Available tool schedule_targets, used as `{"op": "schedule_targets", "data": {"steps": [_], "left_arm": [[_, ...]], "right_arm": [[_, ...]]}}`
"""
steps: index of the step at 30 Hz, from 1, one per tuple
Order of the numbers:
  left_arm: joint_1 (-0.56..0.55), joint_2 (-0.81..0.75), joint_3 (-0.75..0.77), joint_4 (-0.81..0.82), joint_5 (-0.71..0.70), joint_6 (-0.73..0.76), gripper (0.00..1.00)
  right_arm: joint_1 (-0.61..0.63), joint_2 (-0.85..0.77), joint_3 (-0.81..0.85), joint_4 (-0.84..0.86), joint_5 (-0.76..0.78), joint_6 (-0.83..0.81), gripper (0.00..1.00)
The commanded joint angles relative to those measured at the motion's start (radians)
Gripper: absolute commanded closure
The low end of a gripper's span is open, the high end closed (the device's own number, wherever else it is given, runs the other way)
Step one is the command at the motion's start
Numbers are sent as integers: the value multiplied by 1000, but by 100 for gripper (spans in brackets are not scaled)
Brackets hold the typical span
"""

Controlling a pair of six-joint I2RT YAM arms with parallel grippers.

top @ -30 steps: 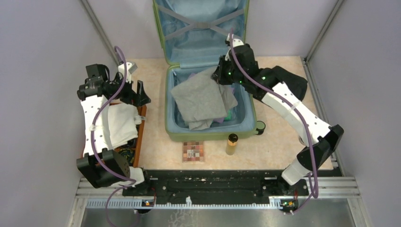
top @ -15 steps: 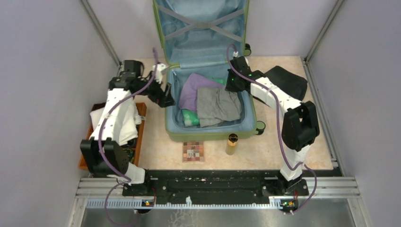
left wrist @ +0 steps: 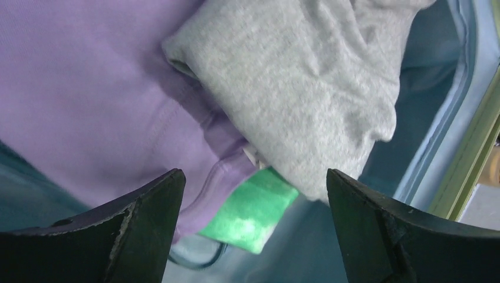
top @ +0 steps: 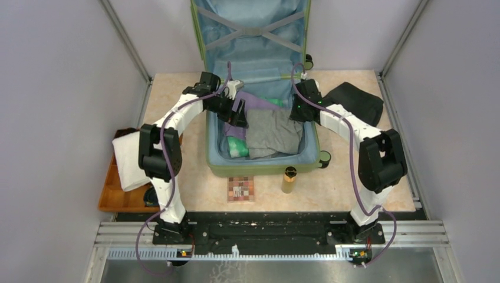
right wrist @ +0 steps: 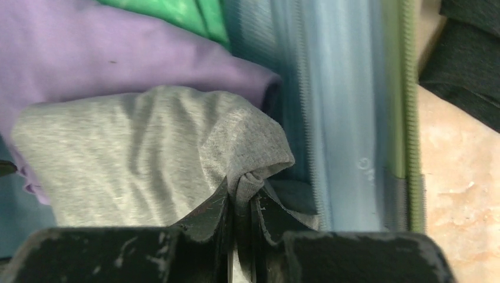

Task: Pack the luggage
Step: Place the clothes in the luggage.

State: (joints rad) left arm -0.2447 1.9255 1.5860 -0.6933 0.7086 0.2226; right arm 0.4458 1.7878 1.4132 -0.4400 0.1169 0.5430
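The luggage [top: 265, 169] lies open mid-table, a light-green shell with blue lining and its lid standing up at the back. Inside lie a purple garment [top: 259, 103], a grey garment [top: 274, 132] and a green item [top: 236, 146]. My left gripper [top: 239, 118] hangs open over the purple garment at the luggage's left side. In the left wrist view the left gripper [left wrist: 253, 177] has nothing between its wide fingers, with the green item [left wrist: 250, 215] below. My right gripper [top: 296, 113] sits at the inner right wall. In the right wrist view the right gripper [right wrist: 242, 191] is shut on a fold of the grey garment [right wrist: 135, 153].
A black garment [top: 354, 100] lies on the table right of the luggage. An amber bottle [top: 289, 180] and a small patterned box [top: 240, 188] stand in front of it. At the left, a wooden tray [top: 115, 197] carries a folded white cloth [top: 127, 159]. Walls close in on both sides.
The left arm has swung from the tray across into the luggage. The right gripper has drawn the grey garment rightward and down, uncovering the purple garment, and now sits by the right wall.
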Motion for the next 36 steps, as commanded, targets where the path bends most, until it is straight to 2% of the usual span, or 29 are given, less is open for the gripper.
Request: {"op": "schedule_targets", "data": {"steps": [1, 5, 14, 17, 23, 25, 32, 36], "left_arm": [[-12, 69, 100, 118, 88, -131, 5], [-34, 131, 156, 140, 97, -171, 8], [-49, 202, 164, 163, 39, -208, 19], [-52, 192, 161, 178, 59, -214, 32], [-67, 86, 111, 207, 63, -204, 71], [-72, 37, 77, 217, 52, -188, 80], [-75, -93, 12, 179, 35, -144, 97], [-74, -183, -44, 163, -24, -132, 100]], "right_arm": [[-42, -81, -83, 113, -73, 14, 90], [-49, -82, -89, 146, -112, 15, 89], [-62, -73, -92, 166, -163, 10, 89], [-67, -74, -107, 174, -169, 11, 90], [-67, -106, -129, 185, -181, 16, 91], [-67, -120, -131, 182, -184, 16, 91], [-64, -167, -141, 187, -229, 27, 91], [-34, -179, -127, 175, -255, 30, 91]]}}
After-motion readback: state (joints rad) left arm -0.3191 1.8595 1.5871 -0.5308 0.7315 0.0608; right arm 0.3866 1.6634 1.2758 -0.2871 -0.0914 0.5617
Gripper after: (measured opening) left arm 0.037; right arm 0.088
